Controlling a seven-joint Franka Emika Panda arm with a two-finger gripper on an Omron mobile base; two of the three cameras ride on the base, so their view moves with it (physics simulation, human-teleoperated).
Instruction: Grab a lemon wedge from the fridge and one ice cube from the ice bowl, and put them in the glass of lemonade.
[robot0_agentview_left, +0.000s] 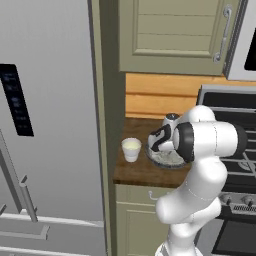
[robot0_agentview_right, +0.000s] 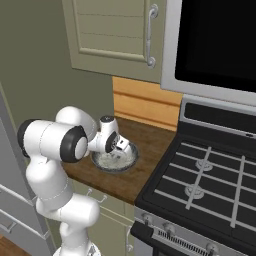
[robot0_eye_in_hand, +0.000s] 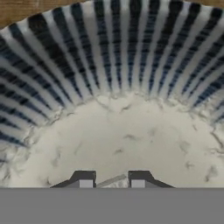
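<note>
While the white arm bends forward over the wooden bench (robot0_agentview_left: 135, 172), its tool (robot0_eye_in_hand: 112, 181) is lowered into the ice bowl (robot0_agentview_right: 131, 156), a wide, shallow bowl with a dark-blue and white striped wall and a whitish speckled inside. From the hand view, the two dark fingertips (robot0_eye_in_hand: 85, 180) are seen close together just above the pale floor of the bowl, with a small pale sliver lying between them; whether that sliver is an ice cube, and whether it is actually gripped, cannot be told. The jaws are narrowed but not fully closed. From the left base view, the bowl is partly hidden behind the arm, and the glass of lemonade (robot0_agentview_left: 131, 149), a small whitish tapered cup with a pale yellowish inside, is seen standing upright on the bench just to the left of the bowl, near the bench's left end. Next to that end, the fridge (robot0_agentview_left: 50, 125) is seen as a tall grey metal front with a black panel and bar handles, its doors closed. A black stove (robot0_agentview_right: 210, 175) with grates is seen to the right of the bench, and olive-green cabinets (robot0_agentview_left: 172, 30) are mounted above it.
</note>
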